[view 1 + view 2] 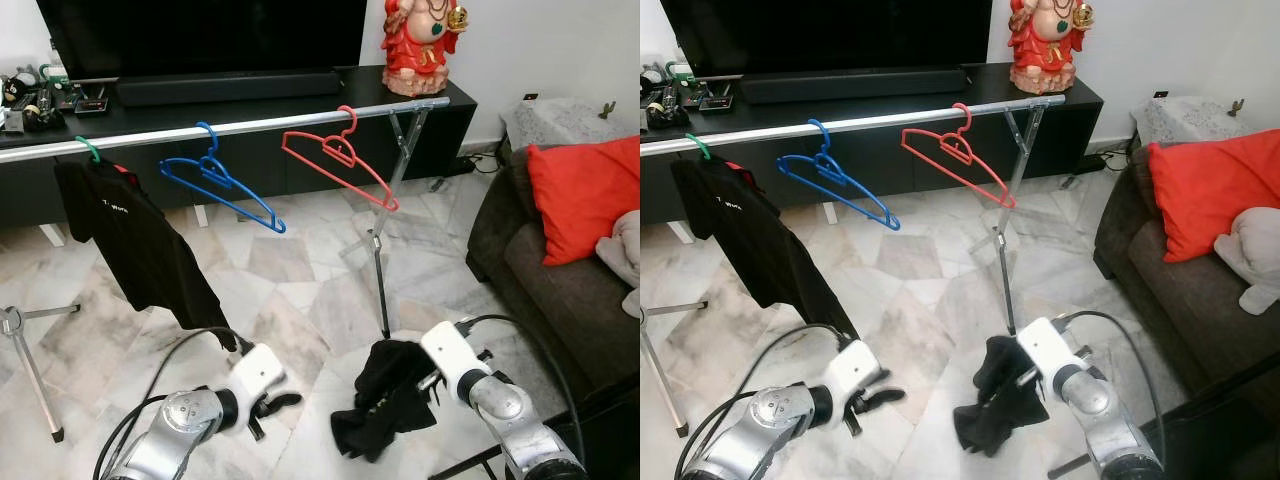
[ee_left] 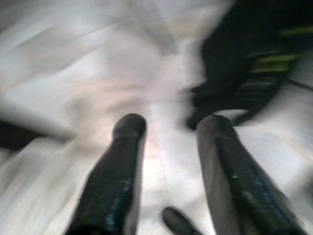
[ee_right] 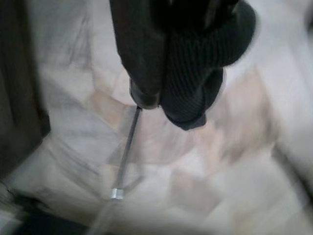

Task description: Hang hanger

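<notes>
Bright, even indoor light falls on a pale marble floor (image 1: pixel 300 290). The 2 head views are sharp, with soft, faint shadows and a mild sheen on the metal rail (image 1: pixel 230 127). The left wrist view is heavily motion-blurred, though its black fingers (image 2: pixel 117 181) stay fairly clear. The right wrist view is blurred too, dim at its edges, with dark cloth (image 3: pixel 195 63) out of focus.

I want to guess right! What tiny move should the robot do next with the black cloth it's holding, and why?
Probably lift the right gripper toward the red hanger. It is shut on the black garment, which dangles low near the floor, while that hanger hangs bare on the silver rail. The left gripper is open and free to help.
</notes>
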Available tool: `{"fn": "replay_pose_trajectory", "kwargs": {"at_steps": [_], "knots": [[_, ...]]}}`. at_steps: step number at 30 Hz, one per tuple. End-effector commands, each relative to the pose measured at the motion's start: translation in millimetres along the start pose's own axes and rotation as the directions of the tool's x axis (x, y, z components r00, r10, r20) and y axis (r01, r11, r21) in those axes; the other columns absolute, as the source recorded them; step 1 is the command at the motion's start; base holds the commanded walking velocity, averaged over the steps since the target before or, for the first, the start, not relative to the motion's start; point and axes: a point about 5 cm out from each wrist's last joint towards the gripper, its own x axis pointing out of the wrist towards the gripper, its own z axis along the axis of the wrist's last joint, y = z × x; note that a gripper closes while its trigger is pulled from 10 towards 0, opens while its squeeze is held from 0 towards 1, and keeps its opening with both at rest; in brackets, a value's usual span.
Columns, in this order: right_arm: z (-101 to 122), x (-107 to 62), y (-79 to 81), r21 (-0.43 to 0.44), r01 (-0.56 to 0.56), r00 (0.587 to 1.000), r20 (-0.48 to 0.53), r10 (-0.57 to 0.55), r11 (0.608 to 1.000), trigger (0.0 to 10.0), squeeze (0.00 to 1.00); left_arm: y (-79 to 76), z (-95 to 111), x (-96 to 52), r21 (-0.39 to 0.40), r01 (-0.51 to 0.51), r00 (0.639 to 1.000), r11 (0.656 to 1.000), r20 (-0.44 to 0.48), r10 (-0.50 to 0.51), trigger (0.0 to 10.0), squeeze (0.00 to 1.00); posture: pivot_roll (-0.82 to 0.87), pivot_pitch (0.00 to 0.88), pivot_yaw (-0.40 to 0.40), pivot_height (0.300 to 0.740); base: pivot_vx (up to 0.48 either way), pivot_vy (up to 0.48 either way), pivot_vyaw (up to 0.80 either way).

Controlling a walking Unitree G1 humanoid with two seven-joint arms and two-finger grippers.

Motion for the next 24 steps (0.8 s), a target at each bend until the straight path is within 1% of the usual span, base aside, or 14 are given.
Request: {"fn": "replay_pose_trajectory", "kwargs": {"at_steps": [1, 2, 3, 4, 5, 6, 7, 8, 9, 12, 15, 17, 19, 24], "knots": [[-0.5, -2.2, -11.4, 0.159, 0.095, 0.995, 0.012, -0.098, 0.983, 0.0, 0.00, 9.6, -20.9, -4.2, -0.133, -0.147, 0.989, 0.980, -0.053, 0.141, 10.0, 0.00, -0.05, 0.147, -0.029, 0.740, 0.000, 0.000, 0.00], [-0.3, -2.8, -11.7, 0.212, 0.111, 0.993, 0.023, -0.119, 0.971, 0.0, 0.00, 11.3, -27.6, -6.0, -0.188, -0.183, 0.983, 0.965, -0.069, 0.173, 10.0, 0.00, -0.06, 0.143, -0.025, 0.740, 0.000, 0.000, 0.00], [-1.6, -4.4, -10.8, 0.292, 0.134, 0.988, 0.031, -0.149, 0.947, 0.0, 0.00, 9.8, -45.3, -11.3, -0.181, -0.224, 0.970, 0.958, -0.132, 0.202, 10.0, 0.00, -0.06, 0.141, -0.022, 0.740, 0.000, 0.000, 0.00], [-2.8, -5.6, -10.2, 0.345, 0.149, 0.985, 0.033, -0.171, 0.927, 0.0, 0.00, 8.3, -57.6, -15.6, -0.166, -0.249, 0.960, 0.954, -0.176, 0.220, 10.0, 0.00, -0.06, 0.141, -0.022, 0.740, 0.000, 0.000, 0.00], [-5.6, -8.7, -7.3, 0.415, 0.163, 0.980, 0.040, -0.197, 0.895, 0.0, 0.00, 3.2, -79.0, -24.7, -0.177, -0.277, 0.942, 0.944, -0.242, 0.231, 10.0, 0.00, -0.06, 0.136, -0.014, 0.740, 0.000, 0.000, 0.00], [-7.3, -10.6, -3.7, 0.446, 0.160, 0.978, 0.046, -0.201, 0.881, 1.3, 0.00, 1.1, -89.7, -30.2, -0.201, -0.304, 0.931, 0.931, -0.270, 0.245, 10.0, 0.00, -0.07, 0.135, -0.012, 0.740, 0.000, 0.000, 0.00], [-8.6, -12.2, -0.8, 0.464, 0.160, 0.977, 0.051, -0.206, 0.871, 2.9, 0.00, -0.4, -97.6, -34.8, -0.221, -0.324, 0.923, 0.920, -0.286, 0.257, 10.0, 0.00, -0.06, 0.136, -0.009, 0.740, 0.000, 0.000, 0.00], [-9.4, -13.2, 1.0, 0.473, 0.159, 0.976, 0.054, -0.209, 0.867, 2.9, 0.00, -1.2, -101.9, -37.5, -0.230, -0.337, 0.918, 0.913, -0.295, 0.265, 10.0, 0.00, -0.06, 0.136, -0.009, 0.740, 0.000, 0.000, 0.00], [-12.3, -15.0, 4.3, 0.477, 0.172, 0.974, 0.049, -0.221, 0.862, 10.0, 0.00, -2.1, -113.2, -43.5, -0.256, -0.382, 0.899, 0.888, -0.328, 0.291, 10.0, 0.00, -0.06, 0.132, -0.002, 0.740, 0.000, 0.000, 0.00], [-16.0, -16.4, 11.3, 0.510, 0.173, 0.973, 0.043, -0.226, 0.843, 10.0, 0.00, -6.1, -139.2, -60.3, -0.273, -0.442, 0.846, 0.855, -0.442, 0.296, 10.0, 0.00, -0.05, 0.117, 0.007, 0.740, 0.000, 0.000, 0.00], [-12.9, -17.1, 16.8, 0.530, 0.148, 0.974, 0.067, -0.215, 0.835, 10.0, 0.00, -13.6, -159.6, -75.5, -0.268, -0.465, 0.803, 0.844, -0.528, 0.275, 10.0, 0.00, -0.05, 0.107, 0.010, 0.740, 0.000, 0.000, 0.00], [-11.1, -17.3, 18.6, 0.530, 0.143, 0.975, 0.072, -0.212, 0.836, 10.0, 0.00, -19.3, -168.4, -82.3, -0.278, -0.475, 0.787, 0.835, -0.559, 0.262, 10.0, 0.00, -0.05, 0.091, 0.011, 0.740, 0.000, 0.000, 0.00], [-9.5, -16.8, 19.2, 0.533, 0.138, 0.975, 0.077, -0.210, 0.835, 10.0, 0.00, -23.0, -173.0, -86.0, -0.295, -0.486, 0.778, 0.822, -0.574, 0.254, 10.0, 0.00, -0.05, 0.081, 0.012, 0.740, 0.000, 0.000, 0.00], [-8.4, -15.9, 19.3, 0.518, 0.132, 0.976, 0.082, -0.202, 0.845, 10.0, 0.00, -27.1, -173.7, -85.2, -0.323, -0.492, 0.785, 0.809, -0.567, 0.251, 10.0, 0.00, -0.04, 0.059, 0.006, 0.740, 0.000, 0.000, 0.00]]}}
